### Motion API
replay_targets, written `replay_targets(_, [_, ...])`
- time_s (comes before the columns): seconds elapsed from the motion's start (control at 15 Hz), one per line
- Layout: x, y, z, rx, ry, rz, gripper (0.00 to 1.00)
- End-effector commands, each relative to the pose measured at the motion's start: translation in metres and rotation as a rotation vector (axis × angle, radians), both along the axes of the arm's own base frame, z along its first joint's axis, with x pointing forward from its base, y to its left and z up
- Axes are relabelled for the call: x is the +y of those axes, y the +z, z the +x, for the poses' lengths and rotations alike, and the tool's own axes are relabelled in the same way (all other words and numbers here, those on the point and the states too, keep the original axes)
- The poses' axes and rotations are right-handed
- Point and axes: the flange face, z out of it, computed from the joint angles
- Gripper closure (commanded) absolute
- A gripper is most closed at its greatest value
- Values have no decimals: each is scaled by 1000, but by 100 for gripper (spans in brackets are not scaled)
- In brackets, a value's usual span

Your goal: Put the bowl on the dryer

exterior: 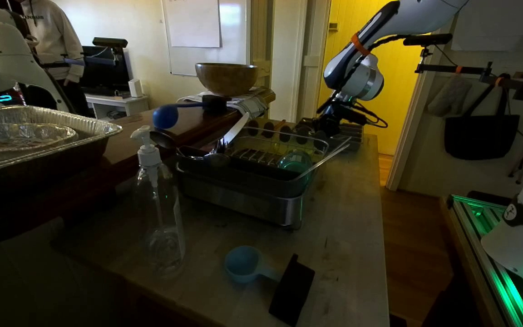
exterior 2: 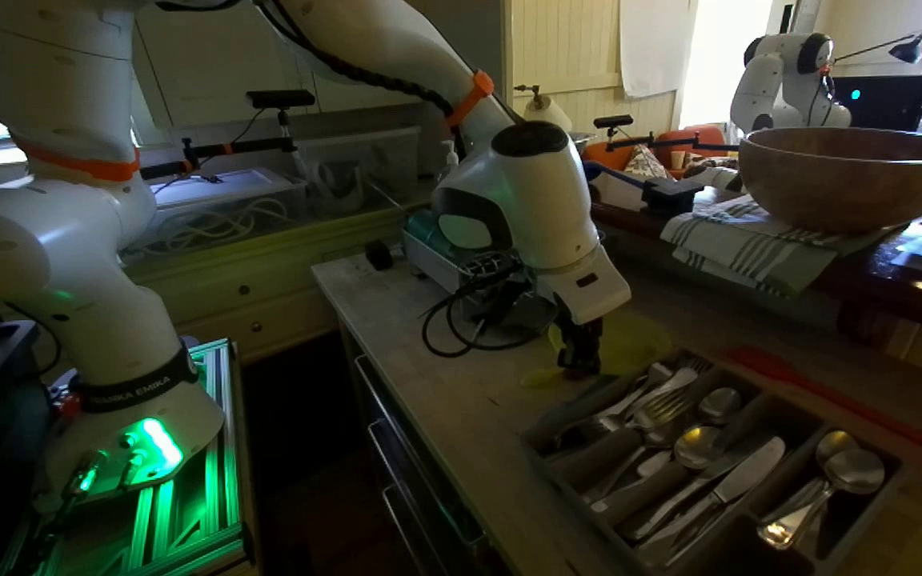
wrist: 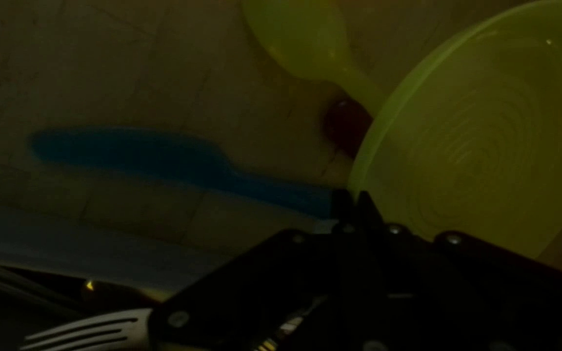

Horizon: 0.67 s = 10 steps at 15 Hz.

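Barely parted, the fingertips (wrist: pixel 366 207) of a Robotiq gripper (wrist: pixel 352 196) pinch the rim of a lime-green plastic bowl (wrist: pixel 476 151) on a wooden countertop (exterior 2: pixel 397 296), just beside a grey cutlery tray (exterior 2: pixel 573 468). A slow, straight lift should suit that thin hold best, steering free of the blue knife (wrist: pixel 178 158) whose handle ends by the fingertips. Farther along the same surface stands the metal dish-drying rack (exterior: pixel 243 200), its wire edge and teal vessel (exterior: pixel 295 161) probably calling for a high approach and a gentle lowering.
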Motion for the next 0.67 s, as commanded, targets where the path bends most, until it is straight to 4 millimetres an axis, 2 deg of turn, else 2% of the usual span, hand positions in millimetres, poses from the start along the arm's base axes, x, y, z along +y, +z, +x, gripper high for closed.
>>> replay_targets(0.0, [-5, 36, -4, -65, 17, -22, 99])
replay_targets(0.2, [-5, 54, -7, -85, 57, -65, 99])
replay_targets(0.4, [-7, 87, -6, -134, 99, -106, 99])
replay_targets(0.6, [-6, 108, -4, -168, 126, -117, 99])
